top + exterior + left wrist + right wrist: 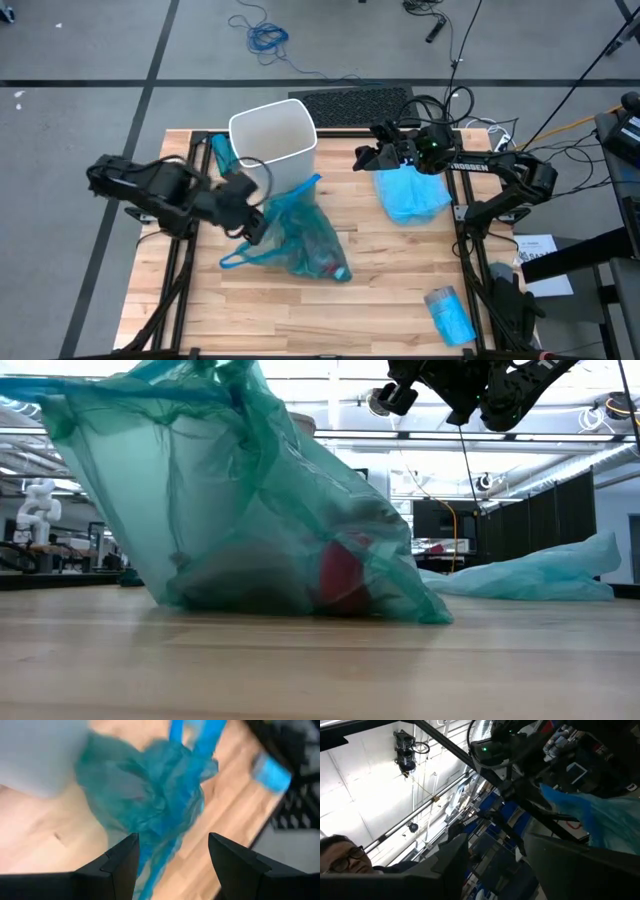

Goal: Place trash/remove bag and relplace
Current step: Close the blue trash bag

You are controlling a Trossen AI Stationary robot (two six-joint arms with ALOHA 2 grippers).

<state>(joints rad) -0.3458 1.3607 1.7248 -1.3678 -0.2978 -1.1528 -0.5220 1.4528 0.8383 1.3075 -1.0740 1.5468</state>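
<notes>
Low view only: perhaps bottle (342, 575) inside bag (230, 500)

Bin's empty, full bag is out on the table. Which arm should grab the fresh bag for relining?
Right, probably. The right gripper hangs open just beside the flat fresh bag, near the white bin. The left gripper is open over the full green bag, farther away.

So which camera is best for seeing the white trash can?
The high view: it shows the whole white bin with its open mouth, beside the full green bag. The left wrist view catches only a pale corner of it, the low view hides it behind the bag, and the right wrist view misses it.
</notes>
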